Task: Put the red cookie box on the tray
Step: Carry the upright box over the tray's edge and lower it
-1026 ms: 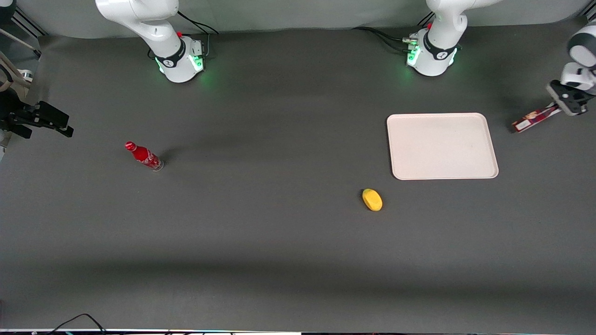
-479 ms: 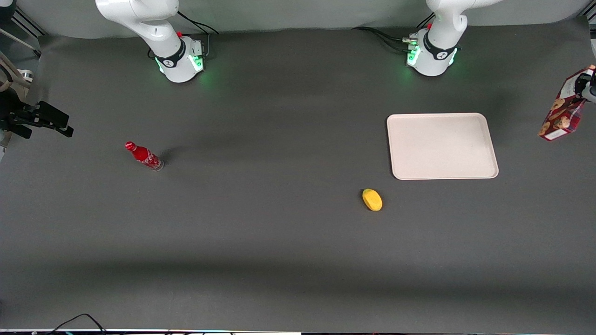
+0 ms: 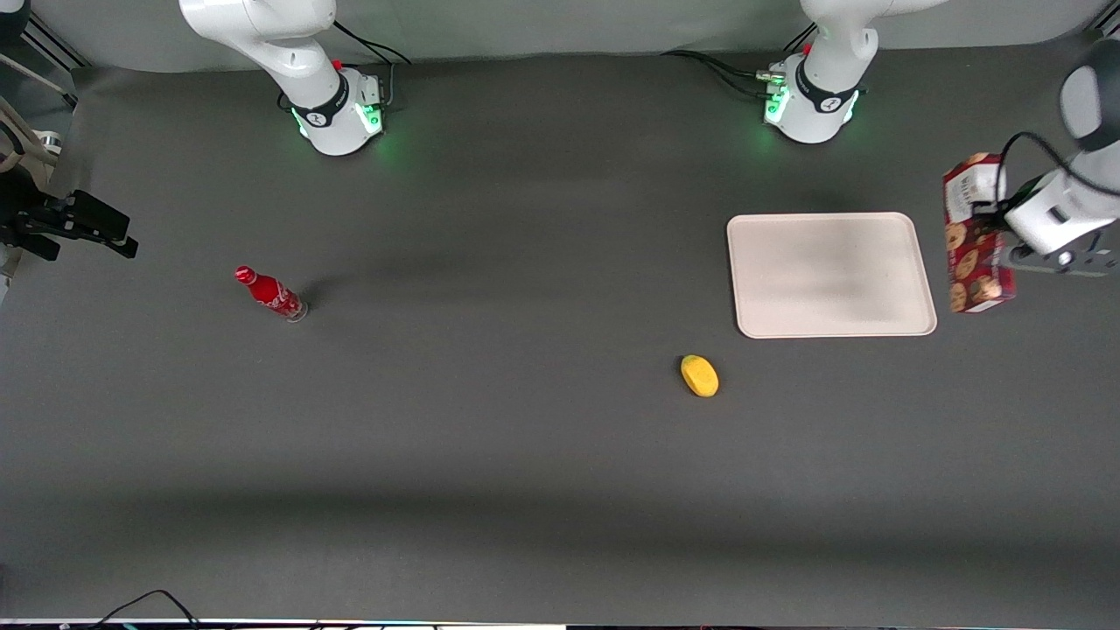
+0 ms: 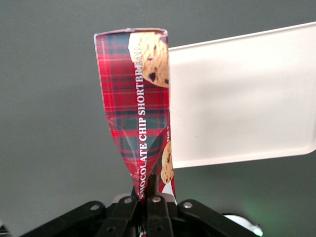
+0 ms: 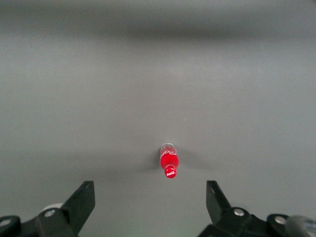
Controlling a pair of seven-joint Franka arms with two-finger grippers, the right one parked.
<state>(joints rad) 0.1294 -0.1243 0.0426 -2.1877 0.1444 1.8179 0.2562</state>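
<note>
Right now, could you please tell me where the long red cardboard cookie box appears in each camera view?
Front view: the long red cardboard cookie box is held off the table by the left gripper, beside the tray's edge toward the working arm's end.
Left wrist view: the box rises from the shut gripper, overlapping the tray's edge.
Right wrist view: not in it.
Shared landmark: the large flat cream-pink tray.
</note>
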